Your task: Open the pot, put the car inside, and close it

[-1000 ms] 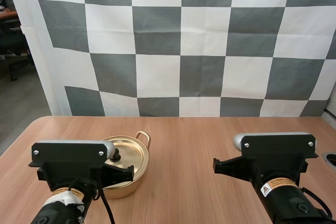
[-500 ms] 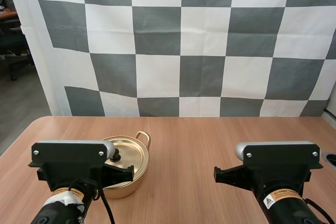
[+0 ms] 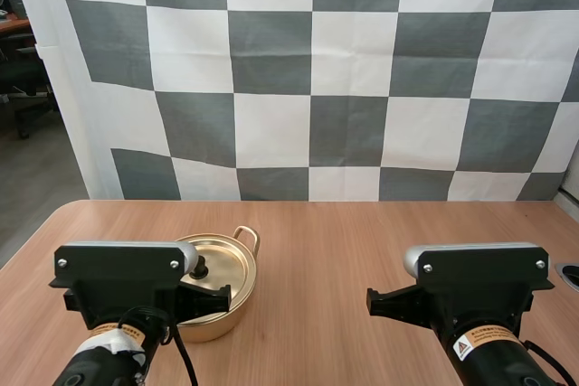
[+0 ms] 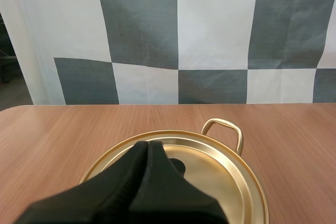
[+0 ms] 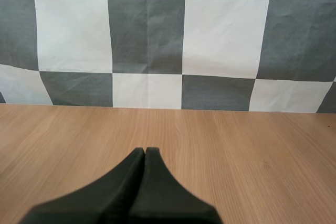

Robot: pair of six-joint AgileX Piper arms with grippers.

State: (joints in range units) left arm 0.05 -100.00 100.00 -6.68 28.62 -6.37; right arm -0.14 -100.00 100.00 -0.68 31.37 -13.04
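Fingers (image 4: 163,182) of left gripper (image 4: 147,144) and right gripper (image 5: 145,150) are seen pressed together; nothing is held.
Gold pot (image 3: 220,318), lid (image 4: 226,177) on, is found just ahead of and below the left fingertips, black knob (image 4: 177,167) just past them; table (image 5: 236,150) lies ahead of the right. Lid is judged thin, light, stiff and slick; the knob is taken as the only sure hold.

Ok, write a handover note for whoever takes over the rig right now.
Left gripper: shut on nothing, tips right by the black knob of the lid.
Right gripper: shut on nothing, over bare table.
Gold pot stands on the table in front of the left arm, lid on.
Done: nothing yet.
To do: lift the lid, put the car in, close the pot.
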